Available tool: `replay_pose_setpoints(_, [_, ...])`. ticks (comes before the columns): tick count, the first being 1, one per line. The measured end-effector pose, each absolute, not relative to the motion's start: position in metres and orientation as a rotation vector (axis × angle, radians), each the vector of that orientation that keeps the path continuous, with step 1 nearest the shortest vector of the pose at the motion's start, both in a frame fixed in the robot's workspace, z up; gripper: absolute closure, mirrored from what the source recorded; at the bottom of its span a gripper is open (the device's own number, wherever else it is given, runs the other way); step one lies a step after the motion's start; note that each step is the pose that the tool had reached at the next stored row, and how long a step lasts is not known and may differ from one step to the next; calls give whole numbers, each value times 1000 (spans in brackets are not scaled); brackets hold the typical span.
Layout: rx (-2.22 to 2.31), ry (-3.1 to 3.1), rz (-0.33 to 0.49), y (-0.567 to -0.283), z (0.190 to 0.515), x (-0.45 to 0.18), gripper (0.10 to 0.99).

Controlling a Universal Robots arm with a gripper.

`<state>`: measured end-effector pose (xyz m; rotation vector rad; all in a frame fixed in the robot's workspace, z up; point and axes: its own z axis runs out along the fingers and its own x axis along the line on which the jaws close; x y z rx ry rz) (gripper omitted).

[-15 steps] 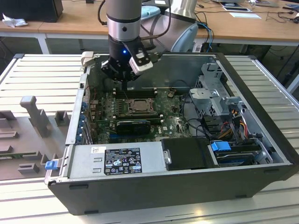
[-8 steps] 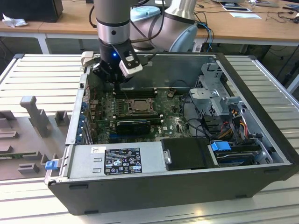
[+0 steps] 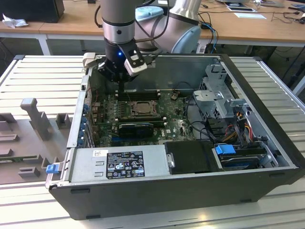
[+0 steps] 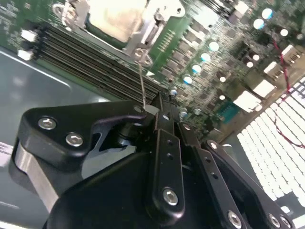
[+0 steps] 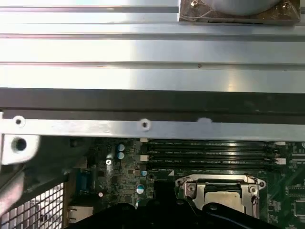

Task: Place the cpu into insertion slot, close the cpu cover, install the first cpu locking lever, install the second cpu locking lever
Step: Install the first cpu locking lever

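An open computer case (image 3: 190, 191) lies on its side on a ribbed metal tabletop (image 3: 43, 76). At the exterior view's left, a grey plastic fixture (image 3: 35, 119) with upright posts rests on the tabletop beside the case. Inside the case, a green motherboard (image 3: 176, 126) covers the floor. The robot arm reaches down from the far side, and its black tool (image 3: 119, 85) hangs low over the far left part of the board, close to the case's far wall. In the second wrist view the tool (image 4: 155, 109) has its fingers pinched together on the free end of a thin wire locking lever (image 4: 142, 81), which runs from the fingertips to a corner of the socket. Just right of and nearer than the tool, the insertion slot (image 3: 142, 108) sits in the middle of the board. The cpu (image 4: 114, 16) lies flat in it, its pale top showing through the window of the cpu cover (image 5: 217, 181), which is folded down flat around the chip. Long black memory slots (image 5: 209, 152) run along the far side of the socket, between it and the case wall. Along the near wall sits a grey power supply (image 3: 119, 164) with a label. At the exterior view's right stands a metal drive cage (image 3: 214, 93), with coloured cables (image 3: 236, 129) nearer.
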<state>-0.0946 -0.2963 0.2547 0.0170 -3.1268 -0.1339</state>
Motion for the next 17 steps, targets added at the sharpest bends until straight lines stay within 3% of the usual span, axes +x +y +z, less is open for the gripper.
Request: replay_pose_setpoints(17, [17, -3127, -134, -296, 254, -75, 980])
